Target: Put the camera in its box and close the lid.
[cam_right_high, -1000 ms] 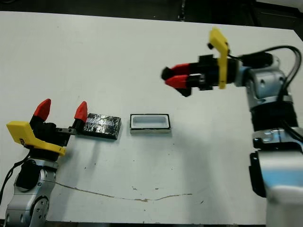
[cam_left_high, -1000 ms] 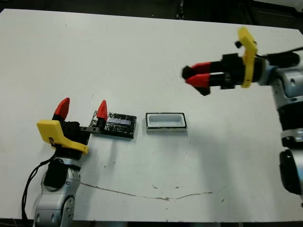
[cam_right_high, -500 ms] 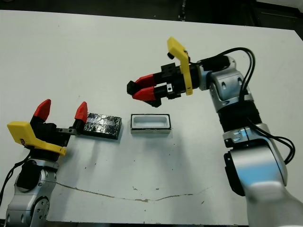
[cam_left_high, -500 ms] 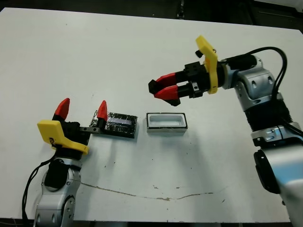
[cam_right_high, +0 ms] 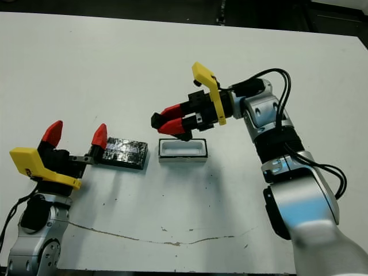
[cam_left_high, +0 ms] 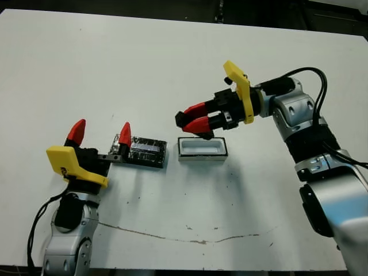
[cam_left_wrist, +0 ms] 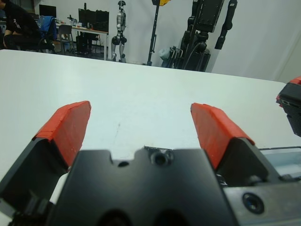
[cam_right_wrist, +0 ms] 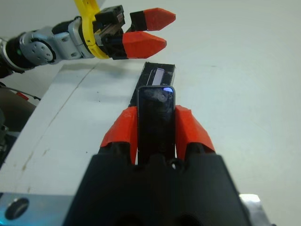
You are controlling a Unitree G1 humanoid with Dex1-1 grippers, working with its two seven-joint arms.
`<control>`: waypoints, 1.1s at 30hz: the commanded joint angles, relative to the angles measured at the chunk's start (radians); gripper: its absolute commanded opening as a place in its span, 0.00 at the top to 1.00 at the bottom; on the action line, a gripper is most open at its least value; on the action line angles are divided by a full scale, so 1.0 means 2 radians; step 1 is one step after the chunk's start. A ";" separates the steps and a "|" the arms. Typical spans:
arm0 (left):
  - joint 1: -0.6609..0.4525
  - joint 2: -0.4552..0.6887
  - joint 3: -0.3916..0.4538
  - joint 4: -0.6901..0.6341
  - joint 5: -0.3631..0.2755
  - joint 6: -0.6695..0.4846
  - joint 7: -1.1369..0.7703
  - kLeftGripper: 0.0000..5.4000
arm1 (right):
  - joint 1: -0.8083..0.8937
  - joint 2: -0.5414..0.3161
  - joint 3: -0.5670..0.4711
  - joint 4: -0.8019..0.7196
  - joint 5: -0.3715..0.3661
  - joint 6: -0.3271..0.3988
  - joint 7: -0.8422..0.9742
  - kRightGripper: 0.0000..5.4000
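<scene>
The small flat black camera (cam_right_wrist: 156, 117) is pinched between my right gripper's fingers. That right gripper (cam_left_high: 186, 119) hovers just above the box (cam_left_high: 201, 148), a small white-walled tray with nothing in it. Left of the box, the glossy black lid (cam_left_high: 146, 151) with its pale stripe lies flat on the table. My left gripper (cam_left_high: 100, 132) stands open at the lid's left end, one red fingertip (cam_left_high: 124, 133) close to that end. The lid (cam_right_wrist: 159, 75) also shows beyond the camera in the right wrist view, where the box is hidden.
A thin brown scratch (cam_left_high: 184, 236) runs across the white table (cam_left_high: 115, 63) near its front edge. Beyond the far edge, in the left wrist view, stand dark equipment (cam_left_wrist: 207, 28) and a seated person (cam_left_wrist: 14, 28).
My right arm has swung from the right side leftward and down, bringing the held camera to just above the box. The left arm, lid and box have not moved.
</scene>
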 commanded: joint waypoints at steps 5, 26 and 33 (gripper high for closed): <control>0.006 -0.002 0.000 0.002 -0.003 0.002 0.001 0.00 | 0.018 -0.006 0.008 -0.001 -0.026 -0.033 -0.014 0.69; 0.009 0.000 -0.001 0.001 -0.005 0.001 0.001 0.00 | 0.054 -0.015 0.016 0.010 -0.041 -0.025 -0.013 0.69; 0.009 0.001 0.000 0.000 -0.005 0.002 0.001 0.00 | 0.064 -0.017 0.013 0.019 -0.044 -0.019 -0.019 0.69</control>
